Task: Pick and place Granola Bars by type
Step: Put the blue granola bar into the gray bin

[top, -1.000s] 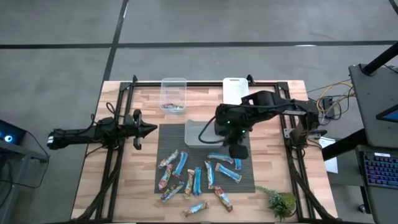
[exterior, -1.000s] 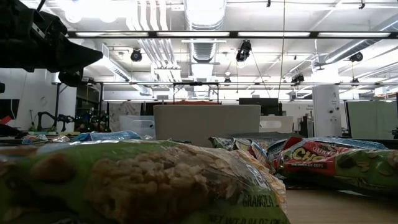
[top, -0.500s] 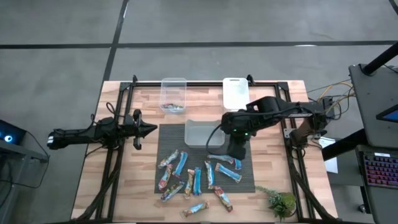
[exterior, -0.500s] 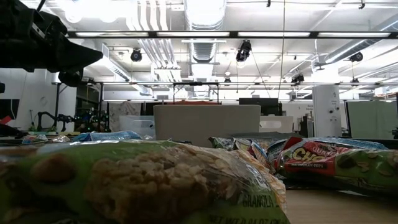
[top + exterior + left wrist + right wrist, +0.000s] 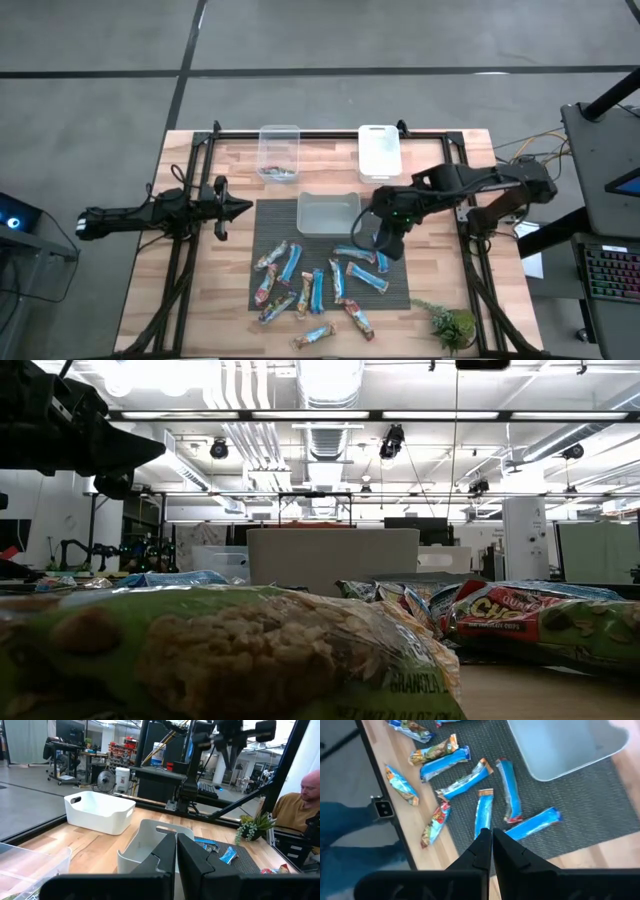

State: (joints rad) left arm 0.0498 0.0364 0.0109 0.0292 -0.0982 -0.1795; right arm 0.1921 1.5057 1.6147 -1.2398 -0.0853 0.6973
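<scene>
Grey concrete floor around a wooden table [image 5: 200,290] framed by black rails, with a dark ribbed mat [image 5: 275,225] in the middle. Open workshop with ceiling lights and ducts shows in the low view. A person in a mustard top [image 5: 299,810] sits past the table's far side in the left wrist view.

Left arm lies stretched along the table's left side; left gripper [image 5: 243,208] sits at the mat's left edge, fingers pressed together, holding nothing. Right arm reaches in from the right; right gripper [image 5: 383,247] hangs over the mat's right part above the bars, jaws closed and empty, tips together in the right wrist view [image 5: 487,842].

White tub [image 5: 378,150] at the back right of the table. Clear tub [image 5: 279,137] at the back left, something small inside it, cannot tell what. Translucent grey tub [image 5: 328,214] on the mat's back edge, looks empty, just beside the right gripper. Small green plant [image 5: 450,325] at the front right corner.

Granola Bars [image 5: 315,285] lie scattered loose on the front half of the mat, a few spilling onto the wood at the front. Blue-wrapped and red/tan multicoloured ones are mixed, none sorted. Right wrist view shows several blue bars [image 5: 484,817] directly under the gripper, near the grey tub's corner, and a multicoloured bar [image 5: 435,825] at the mat edge. Lower part of the low view is filled by wrappers close up.
</scene>
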